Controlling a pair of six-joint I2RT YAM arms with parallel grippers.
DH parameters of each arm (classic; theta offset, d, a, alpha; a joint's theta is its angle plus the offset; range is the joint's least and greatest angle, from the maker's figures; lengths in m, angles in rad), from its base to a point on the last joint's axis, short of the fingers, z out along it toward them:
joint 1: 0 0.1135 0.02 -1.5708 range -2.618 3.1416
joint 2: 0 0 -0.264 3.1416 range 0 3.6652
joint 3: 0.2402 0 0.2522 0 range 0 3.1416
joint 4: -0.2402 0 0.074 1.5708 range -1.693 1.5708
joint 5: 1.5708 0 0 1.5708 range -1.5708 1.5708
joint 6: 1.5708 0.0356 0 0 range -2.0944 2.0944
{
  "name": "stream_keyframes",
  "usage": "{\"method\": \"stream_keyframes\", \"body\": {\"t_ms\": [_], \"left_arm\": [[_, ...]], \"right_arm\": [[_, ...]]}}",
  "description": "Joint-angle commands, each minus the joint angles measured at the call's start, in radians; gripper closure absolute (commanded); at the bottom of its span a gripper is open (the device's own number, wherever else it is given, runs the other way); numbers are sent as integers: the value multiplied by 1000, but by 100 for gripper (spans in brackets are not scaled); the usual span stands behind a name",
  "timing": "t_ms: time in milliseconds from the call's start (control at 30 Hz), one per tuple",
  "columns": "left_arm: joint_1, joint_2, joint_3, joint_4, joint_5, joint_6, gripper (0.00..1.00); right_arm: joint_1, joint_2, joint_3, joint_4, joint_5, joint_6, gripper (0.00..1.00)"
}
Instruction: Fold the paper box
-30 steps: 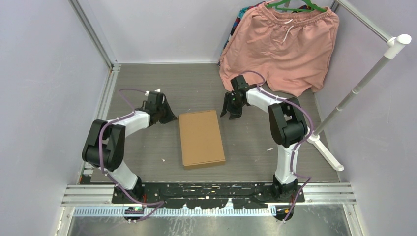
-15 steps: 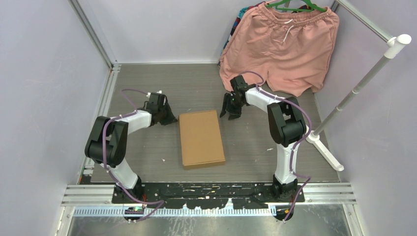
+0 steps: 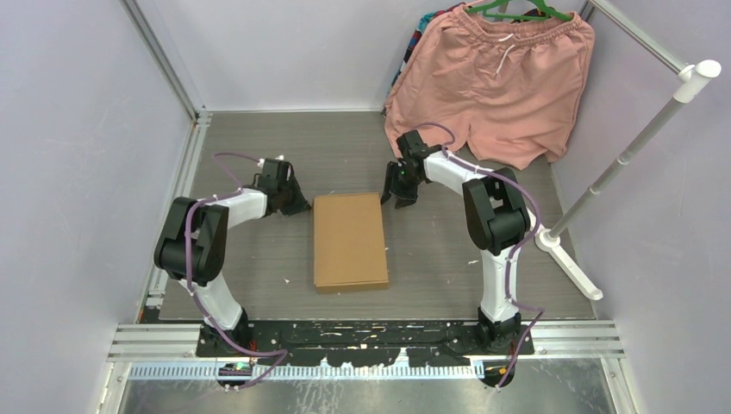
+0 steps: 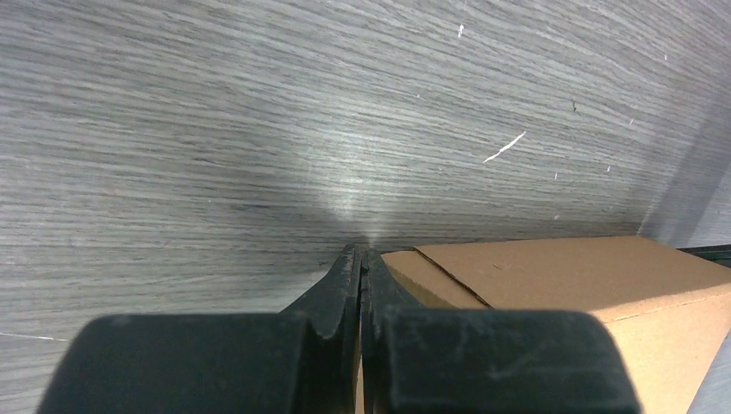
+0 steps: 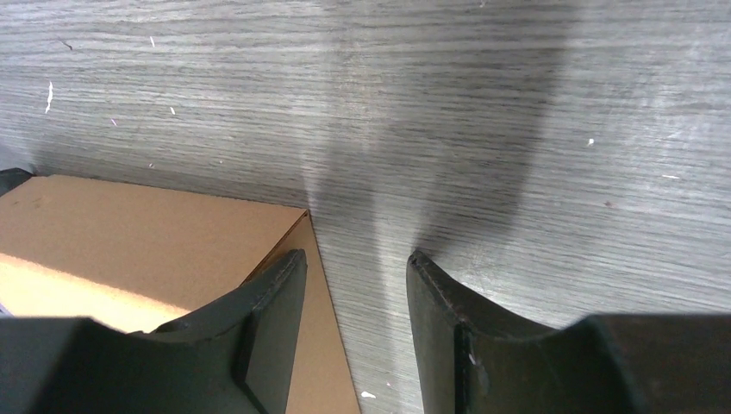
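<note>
Okay, box: the paper box (image 3: 350, 241) lies flat in the middle of the table (image 3: 250, 147), closed into a shallow rectangle, and I see no flaps sticking out.
Progress: looks basically folded to me. At most a last press or tuck check is left, and I can't judge the seams from up here.
Left claw: the left gripper (image 4: 360, 256) is pinched fully together with nothing in it, tips low just beside the box's far left corner. Can't tell if it's touching.
Right claw: the right gripper (image 5: 356, 259) is parted a moderate way and empty, just right of the far right corner, one finger at the box's side and one over bare table.
Far back: pink shorts (image 3: 491, 82) on a hanger, not my concern.
</note>
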Motion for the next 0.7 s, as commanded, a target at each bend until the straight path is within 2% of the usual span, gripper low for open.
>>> {"method": "stream_keyframes", "body": {"t_ms": [0,333,667], "left_arm": [[-3,18,35,51,42,14,100],[-37,30,37,61,65,0,100],[-79,28,-17,162,92,-67,100]], "right_arm": [[34,22,47,-2,-11,6,48],[87,71,130,-29,3,22,48],[148,112,176,-20,4,55,48]]}}
